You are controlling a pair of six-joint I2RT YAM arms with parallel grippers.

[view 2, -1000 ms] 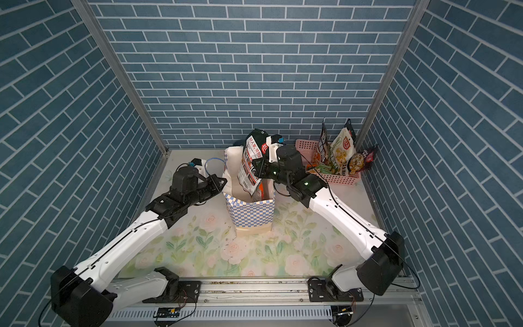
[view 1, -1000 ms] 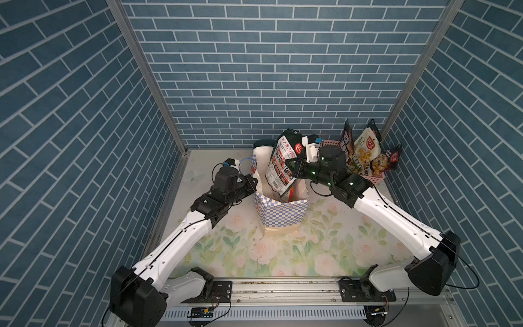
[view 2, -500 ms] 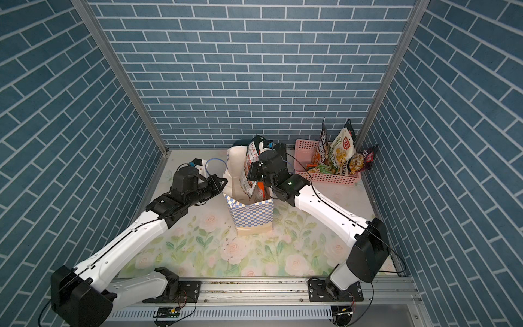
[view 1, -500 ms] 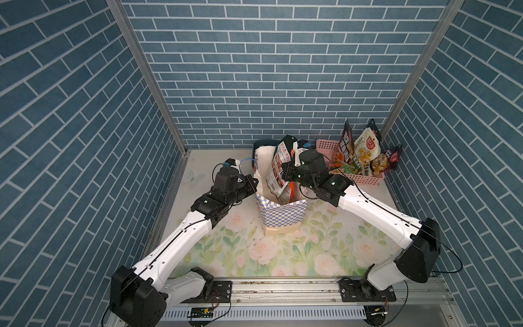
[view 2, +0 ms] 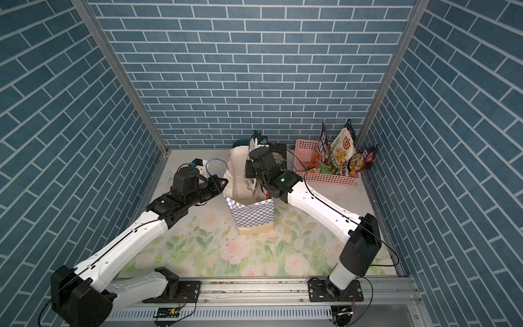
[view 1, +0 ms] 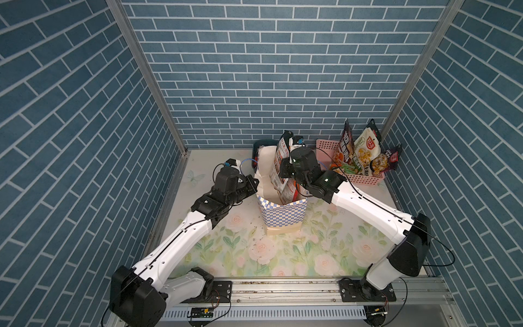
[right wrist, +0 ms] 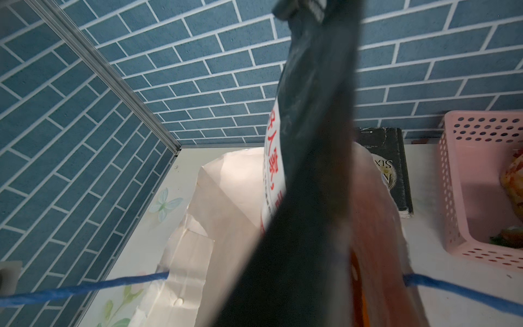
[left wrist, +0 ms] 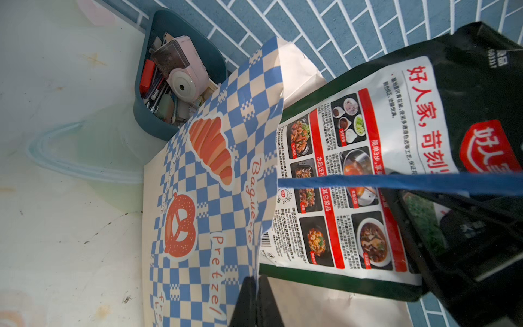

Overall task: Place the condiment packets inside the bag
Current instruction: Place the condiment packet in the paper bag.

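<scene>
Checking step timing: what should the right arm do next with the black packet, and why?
Probably open the right gripper and let the black packet drop: its lower part is already inside the bag, whose rim the left gripper pinches open.

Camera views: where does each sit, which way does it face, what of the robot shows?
Both top views: high in front, looking down toward the back wall; left arm, right arm whole, the bag between.
Left wrist: beside the bag, facing its checkered side and the black packet; left end effector pinches the rim.
Right wrist: over the bag's mouth, facing the back wall; packet blocks the middle.
Both wrist views share bag and packet.
</scene>
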